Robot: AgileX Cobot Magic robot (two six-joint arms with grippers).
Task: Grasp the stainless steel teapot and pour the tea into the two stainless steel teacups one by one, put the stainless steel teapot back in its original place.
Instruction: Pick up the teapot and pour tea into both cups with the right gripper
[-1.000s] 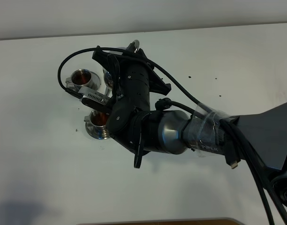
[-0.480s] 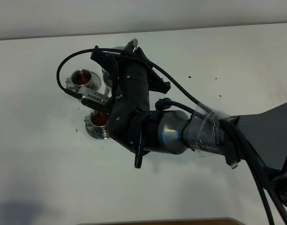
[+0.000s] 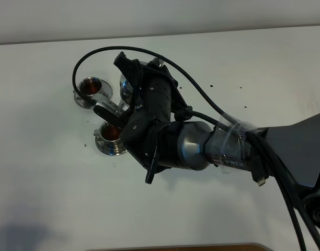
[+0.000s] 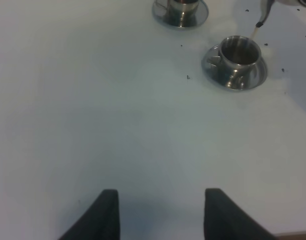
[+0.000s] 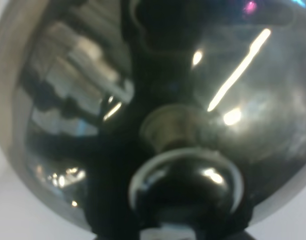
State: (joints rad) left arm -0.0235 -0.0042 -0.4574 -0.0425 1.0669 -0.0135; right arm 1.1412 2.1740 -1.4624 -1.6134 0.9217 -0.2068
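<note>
Two stainless steel teacups stand on saucers on the white table, the far one (image 3: 92, 86) and the near one (image 3: 110, 134), both holding reddish-brown tea. My right gripper (image 3: 133, 78) reaches across just right of them, shut on the stainless steel teapot (image 3: 126, 89), which the wrist mostly hides. The teapot's shiny round body (image 5: 158, 115) fills the right wrist view. In the left wrist view the spout tip (image 4: 260, 22) hangs over one teacup (image 4: 238, 56), and the other teacup (image 4: 180, 7) is at the frame edge. My left gripper (image 4: 160, 215) is open, well away from both.
Small dark specks (image 3: 211, 84) dot the white table right of the teapot. Black cables (image 3: 202, 99) loop over the right wrist. The table's back edge (image 3: 228, 30) runs behind the cups.
The right wrist has rolled and shifted slightly right with the teapot. The far teacup is still partly covered. The cups have not moved.
</note>
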